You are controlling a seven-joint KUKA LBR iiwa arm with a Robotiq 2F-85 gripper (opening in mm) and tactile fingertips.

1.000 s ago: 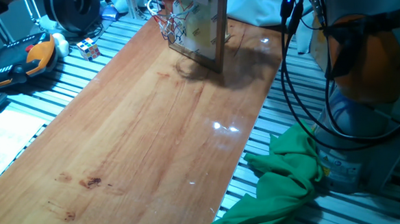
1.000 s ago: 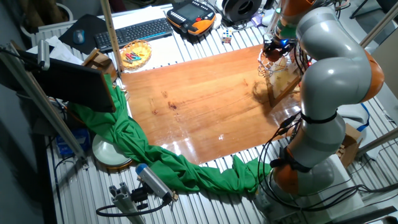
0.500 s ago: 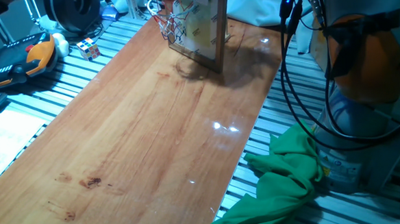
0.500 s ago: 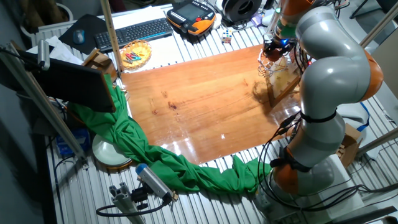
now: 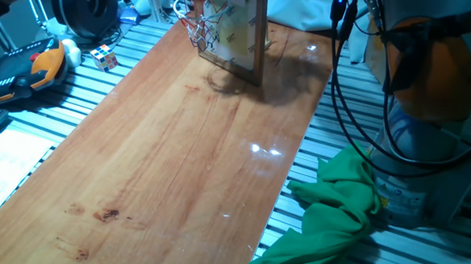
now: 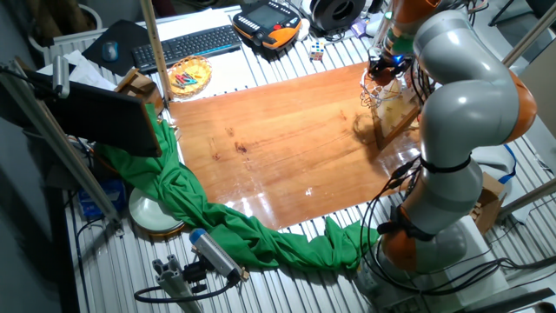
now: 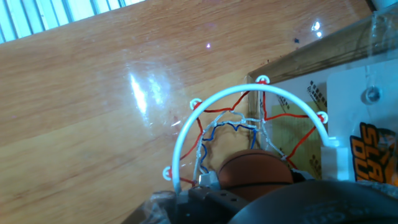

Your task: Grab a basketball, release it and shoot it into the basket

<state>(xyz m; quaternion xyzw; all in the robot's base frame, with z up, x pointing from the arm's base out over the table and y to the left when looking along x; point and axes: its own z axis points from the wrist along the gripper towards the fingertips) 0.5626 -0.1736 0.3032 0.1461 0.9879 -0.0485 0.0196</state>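
Observation:
In the hand view the basketball (image 7: 255,167) is a small orange-brown ball sitting between my dark fingers, right above the basket (image 7: 249,106), whose pale rim and string net lie just beneath it. My gripper (image 7: 252,182) is shut on the ball; its body hides the ball's lower half. In one fixed view the basket (image 5: 201,29) hangs on the upright backboard (image 5: 242,30) at the far end of the wooden table. In the other fixed view my gripper (image 6: 387,66) hovers over the basket (image 6: 375,89).
A multicoloured cube (image 5: 104,56) and an orange-and-black pendant (image 5: 22,70) lie on the slatted bench left of the table. A green cloth (image 5: 337,215) drapes along the near table edge. A keyboard (image 6: 187,43) and a snack bowl (image 6: 189,76) sit at the back.

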